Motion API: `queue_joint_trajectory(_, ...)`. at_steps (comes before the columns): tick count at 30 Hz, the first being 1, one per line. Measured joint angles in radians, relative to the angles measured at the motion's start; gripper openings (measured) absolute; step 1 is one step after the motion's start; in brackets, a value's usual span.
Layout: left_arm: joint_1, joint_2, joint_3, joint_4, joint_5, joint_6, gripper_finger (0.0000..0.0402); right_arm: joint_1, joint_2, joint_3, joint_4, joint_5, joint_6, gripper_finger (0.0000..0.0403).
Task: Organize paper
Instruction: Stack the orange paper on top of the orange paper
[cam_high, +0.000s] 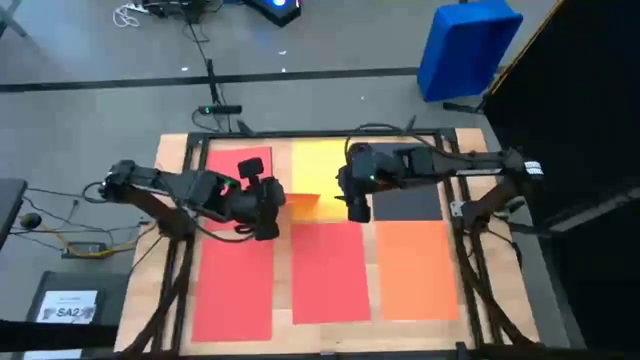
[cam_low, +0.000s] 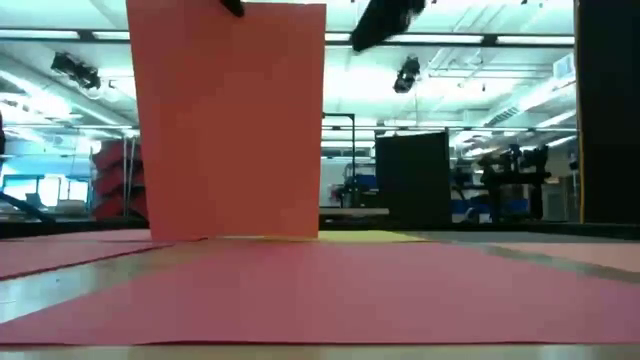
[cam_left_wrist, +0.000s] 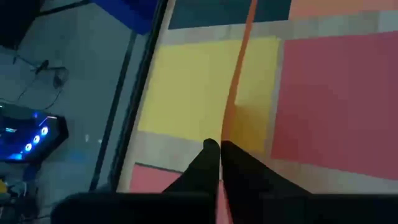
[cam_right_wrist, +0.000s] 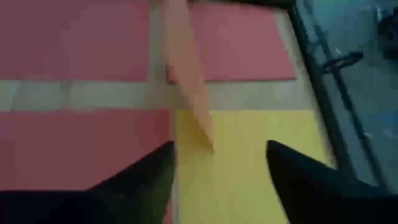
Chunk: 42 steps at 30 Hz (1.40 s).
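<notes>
Bright overhead ceiling lights (cam_low: 405, 75), blurred wrist views, soft faint shadows

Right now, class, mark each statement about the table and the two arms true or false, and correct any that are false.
1. The left gripper is shut on an orange sheet held upright. True.
2. The right gripper is shut on that sheet. False: its fingers stand open, apart from the sheet.
3. A yellow sheet lies flat on the table below the held sheet. True.
4. The blue bin sits on the table among the paper. False: it is on the floor beyond the table.
</notes>
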Motion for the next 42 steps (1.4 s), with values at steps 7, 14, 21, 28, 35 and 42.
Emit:
queue_joint_trajectory(7, 0.000, -0.002, 0.000, -0.003, 0.004, -0.003, 0.0000, -0.084, 0.027, -0.421, 0.771, -0.165, 0.038, 0.0284)
queue_joint_trajectory(14, 0.007, -0.002, 0.000, -0.005, 0.005, -0.003, 0.0000, -0.083, 0.243, -0.479, 1.180, -0.178, 0.061, 0.0279)
queue_joint_trajectory(21, 0.008, -0.002, 0.000, -0.007, 0.010, -0.007, 0.0000, -0.077, 0.374, -0.404, 1.309, -0.201, 0.052, 0.0215)
queue_joint_trajectory(28, 0.008, -0.002, 0.000, -0.012, 0.012, -0.014, 0.0000, -0.086, 0.370, -0.401, 1.305, -0.200, 0.049, 0.0045)
queue_joint_trajectory(35, 0.007, -0.044, 0.003, 0.009, 0.006, -0.002, 0.0003, -0.101, 0.370, -0.401, 1.301, -0.200, 0.078, 0.0001)
queue_joint_trajectory(42, -0.090, -0.232, 0.009, -0.025, -0.205, -0.140, 0.0044, -0.108, 0.370, -0.401, 1.300, -0.200, 0.104, 0.0000)
